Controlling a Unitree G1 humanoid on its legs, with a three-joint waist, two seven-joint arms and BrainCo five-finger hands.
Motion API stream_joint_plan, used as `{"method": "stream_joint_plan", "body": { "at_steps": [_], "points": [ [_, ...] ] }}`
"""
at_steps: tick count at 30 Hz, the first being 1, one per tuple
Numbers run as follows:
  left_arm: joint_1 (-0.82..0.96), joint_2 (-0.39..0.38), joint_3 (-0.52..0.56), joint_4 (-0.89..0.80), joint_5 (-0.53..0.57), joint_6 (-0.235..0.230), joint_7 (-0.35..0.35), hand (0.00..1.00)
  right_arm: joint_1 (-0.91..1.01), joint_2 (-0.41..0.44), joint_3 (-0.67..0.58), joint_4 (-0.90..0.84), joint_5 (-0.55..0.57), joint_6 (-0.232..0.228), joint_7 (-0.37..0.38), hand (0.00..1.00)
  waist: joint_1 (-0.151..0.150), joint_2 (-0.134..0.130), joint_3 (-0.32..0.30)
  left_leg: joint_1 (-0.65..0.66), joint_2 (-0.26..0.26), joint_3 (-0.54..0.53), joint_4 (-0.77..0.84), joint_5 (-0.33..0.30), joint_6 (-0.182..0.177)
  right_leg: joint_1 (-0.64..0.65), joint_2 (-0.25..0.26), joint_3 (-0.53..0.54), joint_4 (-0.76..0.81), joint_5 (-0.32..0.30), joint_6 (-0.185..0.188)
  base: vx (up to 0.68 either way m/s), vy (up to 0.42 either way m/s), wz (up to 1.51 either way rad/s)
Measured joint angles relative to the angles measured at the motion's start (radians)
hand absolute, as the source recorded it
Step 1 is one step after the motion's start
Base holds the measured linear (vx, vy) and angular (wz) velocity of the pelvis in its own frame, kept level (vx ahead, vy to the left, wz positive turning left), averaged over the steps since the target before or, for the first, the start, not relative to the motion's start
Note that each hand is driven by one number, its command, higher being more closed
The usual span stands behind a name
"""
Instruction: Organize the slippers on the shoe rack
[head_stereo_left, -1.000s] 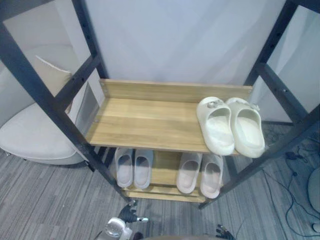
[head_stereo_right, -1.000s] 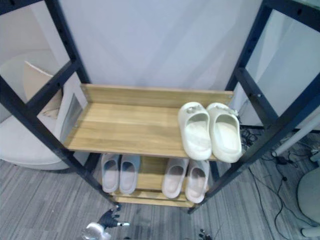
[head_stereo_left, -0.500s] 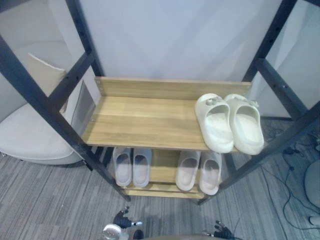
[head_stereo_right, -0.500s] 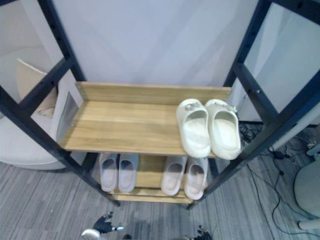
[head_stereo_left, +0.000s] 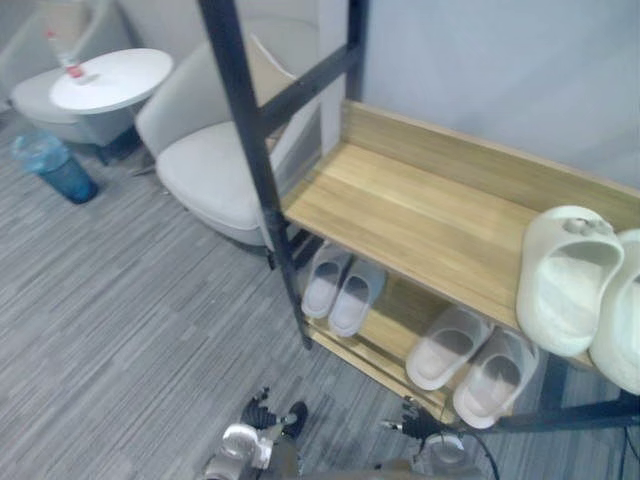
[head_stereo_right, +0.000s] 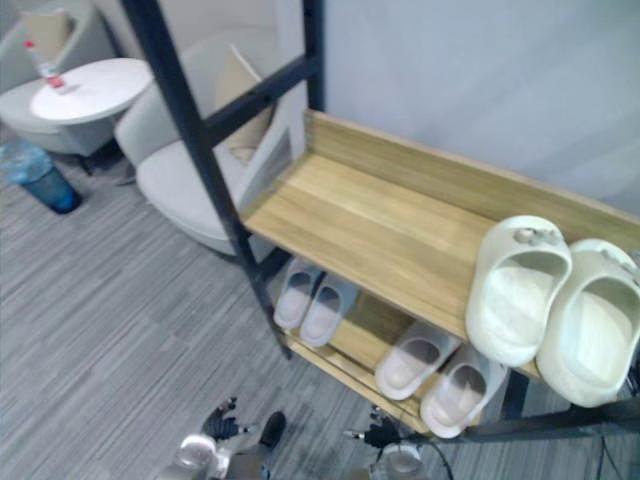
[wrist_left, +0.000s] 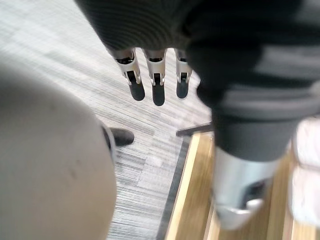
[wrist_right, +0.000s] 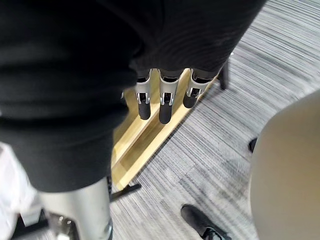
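Note:
A wooden shoe rack's upper shelf carries a pair of cream slippers at its right end, side by side. On the lower shelf lie a pale grey pair on the left and a pale pinkish pair on the right. My left hand hangs low near the floor in front of the rack, open and holding nothing; its straight fingers point at the carpet. My right hand hangs beside it, also open, with its fingers over the rack's bottom edge.
The rack's black metal post stands at its front left corner. Left of the rack are a white armchair, a round white table with a small bottle, and a blue waste bin. Grey carpet spreads in front.
The whole picture has swung to the left, so the camera moved: the table and bin have come into sight. The slippers lie as before and both hands stay low.

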Motion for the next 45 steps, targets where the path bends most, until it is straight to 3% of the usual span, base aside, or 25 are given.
{"method": "stream_joint_plan", "body": {
  "at_steps": [3, 4, 5, 6, 7, 10, 12, 14, 15, 17, 21, 24, 25, 26, 28, 29, 30, 33, 35, 36, 37, 40, 42, 44, 45],
  "points": [
    [-0.018, 0.002, 0.022, -0.003, -0.001, -0.006, -0.001, 0.0, 0.004, 0.009, -0.027, 0.002, 0.001, 0.003, -0.004, 0.0, 0.007, -0.016, 0.01, -0.083, -0.015, 0.138, 0.428, -0.052, -0.018, -0.002, -0.052, -0.094, 0.019, 0.004, -0.002, -0.14, 0.013, 0.9],
    [-0.015, 0.002, 0.022, -0.002, -0.001, -0.007, -0.001, 0.0, 0.007, 0.009, -0.027, 0.002, 0.001, 0.004, -0.004, 0.0, 0.006, -0.014, 0.009, -0.081, -0.012, 0.152, 0.46, -0.073, -0.018, -0.002, -0.052, -0.1, 0.02, 0.004, -0.002, -0.06, 0.033, 0.5],
    [-0.012, 0.001, 0.022, 0.01, -0.001, -0.006, 0.0, 0.0, 0.022, 0.006, -0.029, -0.011, 0.001, 0.003, -0.003, 0.0, -0.001, -0.001, 0.001, -0.077, 0.021, 0.222, 0.541, -0.166, -0.017, 0.001, -0.049, -0.122, 0.022, 0.008, 0.005, 0.01, 0.11, 0.68],
    [-0.017, -0.002, 0.021, 0.028, -0.001, -0.004, -0.002, 0.0, 0.02, 0.003, -0.035, -0.034, 0.002, 0.004, -0.005, 0.0, -0.007, 0.022, -0.005, -0.077, 0.046, 0.306, 0.52, -0.196, -0.009, -0.006, -0.036, -0.149, 0.031, 0.003, 0.024, 0.01, 0.124, 0.83],
    [-0.021, 0.001, 0.019, 0.029, -0.001, -0.004, -0.003, 0.0, 0.021, 0.004, -0.038, -0.038, 0.003, 0.003, -0.005, 0.0, -0.011, 0.016, -0.003, -0.075, 0.041, 0.32, 0.507, -0.196, -0.009, -0.008, -0.035, -0.151, 0.031, 0.002, 0.029, 0.02, 0.145, 1.1],
    [-0.025, 0.021, 0.006, 0.034, -0.007, -0.004, -0.001, 0.0, 0.029, 0.021, -0.039, -0.036, 0.003, 0.004, -0.003, 0.0, -0.006, -0.024, 0.0, -0.024, -0.055, 0.286, 0.322, -0.174, 0.013, -0.004, -0.082, -0.174, 0.02, 0.003, 0.054, -0.04, 0.155, 0.97],
    [-0.023, 0.02, -0.012, 0.036, -0.02, -0.005, 0.002, 0.0, 0.025, 0.017, -0.037, -0.037, 0.003, 0.004, 0.0, 0.0, -0.008, -0.025, 0.01, 0.002, -0.109, 0.266, 0.307, -0.2, 0.036, -0.024, -0.156, -0.165, 0.17, -0.027, 0.105, -0.04, 0.195, 0.54],
    [-0.016, 0.021, -0.028, 0.04, -0.021, -0.003, 0.003, 0.0, 0.02, 0.01, -0.038, -0.041, 0.003, 0.003, 0.005, 0.0, -0.009, -0.015, 0.016, 0.045, -0.135, 0.238, 0.281, -0.199, 0.042, -0.111, -0.197, -0.09, 0.414, 0.001, 0.059, 0.0, 0.156, 0.46],
    [-0.014, 0.026, -0.032, 0.04, -0.021, -0.003, 0.004, 0.0, 0.021, 0.006, -0.039, -0.044, 0.003, 0.001, 0.006, 0.0, -0.014, -0.013, 0.017, 0.068, -0.141, 0.216, 0.27, -0.194, 0.046, -0.155, -0.184, -0.036, 0.496, 0.008, 0.034, 0.11, 0.11, 0.82],
    [-0.01, 0.04, -0.042, 0.047, -0.04, -0.002, 0.008, 0.0, 0.023, 0.015, -0.038, -0.051, 0.003, -0.004, 0.006, 0.0, -0.039, -0.022, 0.011, 0.093, -0.149, 0.127, 0.226, -0.182, 0.063, -0.229, -0.068, 0.097, 0.545, -0.047, 0.044, 0.16, 0.028, 1.04],
    [-0.017, 0.035, -0.049, 0.057, -0.043, -0.001, 0.007, 0.0, 0.023, 0.018, -0.033, -0.061, 0.005, -0.019, 0.013, 0.0, -0.05, -0.025, 0.008, 0.149, -0.15, 0.011, 0.127, -0.151, 0.099, -0.321, 0.094, 0.219, 0.337, -0.053, 0.046, 0.17, -0.05, 0.78],
    [-0.024, 0.029, -0.049, 0.057, -0.046, -0.003, 0.006, 0.0, 0.026, 0.022, -0.033, -0.064, 0.006, -0.024, 0.013, 0.0, -0.07, -0.038, -0.002, 0.153, -0.18, -0.088, 0.155, -0.174, 0.072, -0.315, 0.12, 0.29, 0.202, -0.007, -0.01, 0.29, -0.13, 1.35],
    [-0.025, 0.014, -0.032, 0.059, -0.047, -0.004, 0.005, 0.0, 0.025, 0.019, -0.037, -0.057, 0.006, -0.022, 0.014, 0.0, -0.078, -0.042, -0.012, 0.147, -0.191, -0.138, 0.222, -0.221, 0.051, -0.278, 0.108, 0.25, 0.166, 0.062, -0.041, 0.41, -0.134, 1.14],
    [-0.016, -0.007, -0.006, 0.056, -0.047, -0.006, 0.005, 0.0, 0.022, 0.017, -0.036, -0.05, 0.005, -0.016, 0.015, 0.0, -0.058, -0.021, -0.024, 0.144, -0.17, -0.134, 0.269, -0.245, 0.028, -0.248, 0.111, 0.214, 0.136, 0.066, -0.054, 0.5, -0.147, 1.05],
    [-0.003, -0.044, 0.065, 0.03, -0.052, -0.006, 0.003, 0.0, 0.018, 0.016, -0.027, -0.043, 0.005, -0.009, 0.014, 0.0, -0.04, -0.003, -0.021, 0.046, -0.155, -0.007, 0.523, -0.254, -0.086, -0.17, 0.108, 0.182, 0.089, 0.065, -0.071, 0.43, -0.083, 0.83],
    [-0.001, -0.053, 0.092, 0.012, -0.061, -0.007, 0.004, 0.0, 0.018, 0.016, -0.017, -0.045, 0.005, -0.003, 0.014, 0.0, -0.038, -0.002, -0.017, 0.008, -0.131, 0.059, 0.645, -0.252, -0.106, -0.119, 0.108, 0.177, 0.064, 0.059, -0.08, 0.47, -0.08, 0.99],
    [0.004, -0.057, 0.115, 0.001, -0.072, -0.008, 0.01, 0.0, 0.021, 0.017, 0.007, -0.055, 0.006, 0.0, 0.014, 0.0, -0.027, -0.005, -0.006, -0.009, -0.06, 0.177, 0.763, -0.273, -0.097, -0.037, 0.107, 0.157, 0.041, 0.044, -0.103, 0.39, -0.042, 0.54],
    [-0.001, -0.058, 0.115, -0.005, -0.082, -0.01, 0.011, 0.0, 0.02, 0.025, 0.011, -0.078, 0.013, -0.001, 0.014, 0.0, -0.016, -0.014, -0.004, -0.066, 0.037, 0.326, 0.744, -0.308, -0.073, 0.051, 0.077, 0.1, 0.026, 0.026, -0.098, 0.35, -0.014, 0.59],
    [-0.011, -0.058, 0.095, -0.002, -0.082, -0.01, 0.01, 0.0, 0.024, 0.019, 0.011, -0.077, 0.025, 0.0, 0.014, 0.0, -0.014, -0.012, -0.006, -0.104, 0.031, 0.38, 0.582, -0.275, -0.05, 0.09, 0.051, 0.05, 0.004, 0.011, -0.075, 0.29, 0.021, 0.68],
    [-0.01, -0.058, 0.074, -0.001, -0.083, -0.01, 0.01, 0.0, 0.032, 0.01, 0.011, -0.076, 0.025, 0.0, 0.014, 0.0, -0.012, 0.008, -0.011, -0.124, 0.017, 0.39, 0.399, -0.157, -0.022, 0.122, 0.053, 0.02, -0.012, -0.006, -0.047, 0.39, 0.089, 0.9],
    [-0.007, -0.055, 0.059, 0.001, -0.097, -0.009, 0.007, 0.0, 0.039, -0.002, 0.004, -0.066, 0.025, 0.0, 0.013, 0.0, 0.0, 0.034, -0.02, -0.146, 0.004, 0.386, 0.297, -0.022, 0.049, 0.15, 0.073, 0.006, -0.032, -0.029, -0.011, 0.39, 0.089, 0.98],
    [-0.029, -0.022, 0.063, 0.016, -0.103, -0.018, 0.009, 0.0, 0.002, 0.018, 0.013, -0.032, 0.024, 0.003, 0.013, 0.0, 0.01, -0.025, -0.021, -0.131, -0.084, 0.382, 0.257, -0.039, 0.089, 0.156, 0.018, 0.015, -0.021, 0.01, 0.027, 0.46, 0.121, 0.93],
    [-0.025, -0.02, 0.065, 0.017, -0.103, -0.02, 0.01, 0.0, 0.002, 0.019, 0.012, -0.03, 0.021, 0.006, 0.016, 0.0, 0.012, -0.031, -0.019, -0.092, -0.117, 0.369, 0.266, -0.082, 0.102, 0.141, 0.001, 0.043, 0.103, 0.033, 0.054, 0.42, 0.144, 0.59],
    [-0.011, -0.021, 0.069, 0.022, -0.103, -0.02, 0.009, 0.0, 0.014, 0.017, 0.011, -0.026, 0.015, 0.006, 0.017, 0.0, 0.008, -0.032, -0.019, -0.011, -0.147, 0.33, 0.247, -0.126, 0.109, 0.078, -0.022, 0.065, 0.354, 0.11, 0.072, 0.43, 0.137, 0.5],
    [-0.008, -0.023, 0.067, 0.035, -0.103, -0.021, 0.01, 0.0, 0.031, 0.017, 0.009, -0.037, 0.004, 0.007, 0.02, 0.0, -0.003, -0.038, -0.013, 0.08, -0.166, 0.284, 0.198, -0.14, 0.105, -0.035, -0.038, 0.101, 0.64, 0.241, 0.059, 0.57, 0.098, 0.71]
  ]
}}
